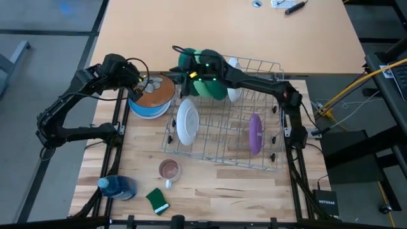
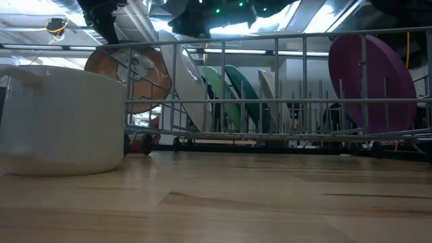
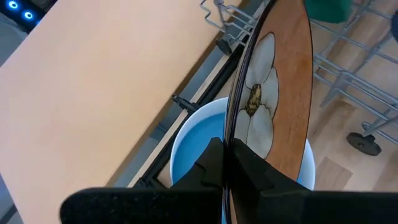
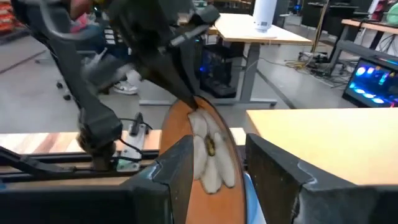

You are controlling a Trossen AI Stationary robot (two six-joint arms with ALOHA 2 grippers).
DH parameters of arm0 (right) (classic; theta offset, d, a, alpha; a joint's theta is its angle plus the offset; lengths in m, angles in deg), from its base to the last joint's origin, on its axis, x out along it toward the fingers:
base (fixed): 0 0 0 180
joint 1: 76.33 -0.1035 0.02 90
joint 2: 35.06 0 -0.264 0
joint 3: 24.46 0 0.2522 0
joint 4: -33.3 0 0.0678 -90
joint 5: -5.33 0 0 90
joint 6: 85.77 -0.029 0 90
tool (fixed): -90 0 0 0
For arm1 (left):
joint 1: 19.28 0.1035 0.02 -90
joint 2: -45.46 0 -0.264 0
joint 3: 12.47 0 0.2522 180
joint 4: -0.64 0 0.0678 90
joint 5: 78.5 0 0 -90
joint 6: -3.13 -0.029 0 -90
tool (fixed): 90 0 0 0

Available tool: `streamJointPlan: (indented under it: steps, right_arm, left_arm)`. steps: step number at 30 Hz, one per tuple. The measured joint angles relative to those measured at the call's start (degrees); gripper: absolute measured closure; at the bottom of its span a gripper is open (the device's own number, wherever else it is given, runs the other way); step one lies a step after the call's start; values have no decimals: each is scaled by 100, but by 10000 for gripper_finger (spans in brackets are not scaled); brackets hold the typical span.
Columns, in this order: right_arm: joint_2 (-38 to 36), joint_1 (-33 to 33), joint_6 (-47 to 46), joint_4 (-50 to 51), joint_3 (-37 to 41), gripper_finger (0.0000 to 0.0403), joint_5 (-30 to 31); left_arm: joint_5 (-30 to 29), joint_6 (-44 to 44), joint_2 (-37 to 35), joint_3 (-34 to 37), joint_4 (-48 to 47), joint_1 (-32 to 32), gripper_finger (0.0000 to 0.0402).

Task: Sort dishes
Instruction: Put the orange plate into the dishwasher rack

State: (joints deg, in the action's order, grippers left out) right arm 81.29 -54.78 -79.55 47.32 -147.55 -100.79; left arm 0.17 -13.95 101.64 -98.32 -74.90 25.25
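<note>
**Handover of flower plate, left to right**

Left gripper (image 3: 227, 163) has its fingers pinched tight on the rim of the brown flower plate (image 1: 154, 93), held on edge above the blue plate (image 1: 147, 109), just beside the rack's (image 1: 267, 160) left end. Right gripper (image 4: 214, 163) faces it with fingers part open, one each side of the plate's edge, not yet closed.

My read on doing it well:
- right closes fully on the rim before left lets go
- keep the plate vertical, clear of the rack wires
- aim for a free slot; white plate (image 1: 187, 122), green plates (image 1: 206, 79) and purple plate (image 1: 255, 133) already stand in theirs
</note>
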Motion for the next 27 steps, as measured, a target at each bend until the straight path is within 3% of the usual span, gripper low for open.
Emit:
streamJointPlan:
  steps: [7, 14, 27]
  right_arm:
    - [260, -5, 160, -17, -60, 251, 70]
    - [375, 16, 189, -4, -61, 251, 549]
    - [523, 24, 131, 121, -61, 251, 502]
  left_arm:
    - [-68, -233, -79, 0, 162, -196, 402]
    - [-238, -352, -153, 0, 140, -337, 402]
    - [-249, -513, -155, 0, 306, -491, 402]
